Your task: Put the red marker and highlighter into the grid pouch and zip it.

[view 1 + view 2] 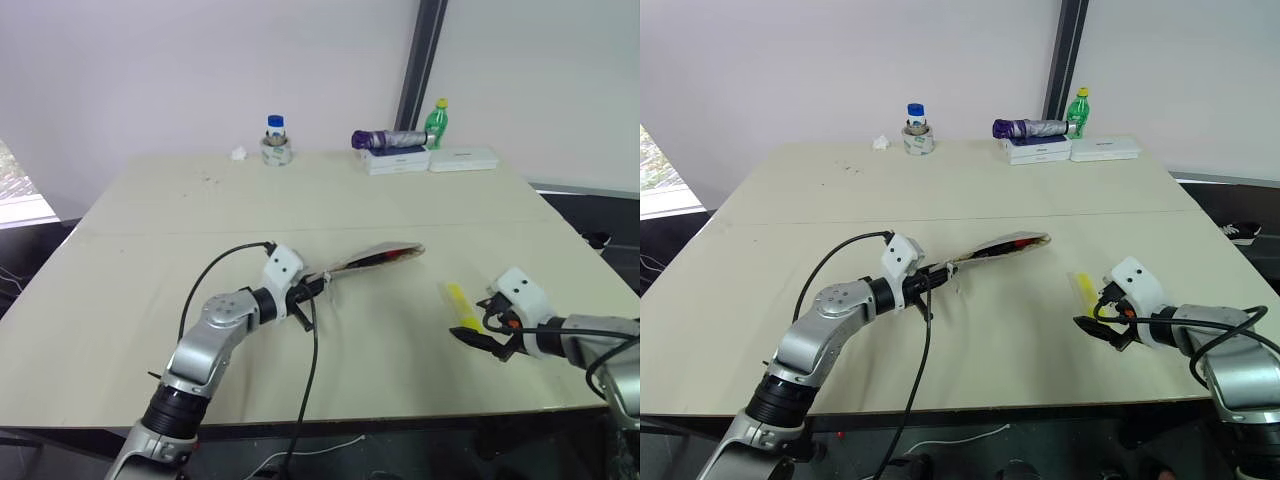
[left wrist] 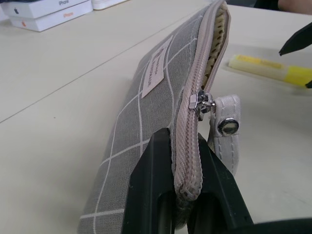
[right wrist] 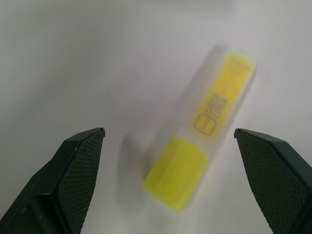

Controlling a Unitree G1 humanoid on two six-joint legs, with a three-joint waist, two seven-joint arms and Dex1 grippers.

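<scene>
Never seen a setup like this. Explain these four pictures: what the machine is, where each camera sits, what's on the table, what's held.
It is a humanoid robot with two arms, each ending in a two-fingered black gripper. Two pictures come from cameras in its head, looking down over a table. The other two come from cameras on its wrists, looking along the fingers.

The left gripper is shut on the end of a grey grid pouch, holding it up with the zipper open; something red shows inside. The right gripper is open, right beside a yellow highlighter lying on the table.

At the far edge stand a jar, white boxes, a purple folded umbrella and a green bottle.
</scene>
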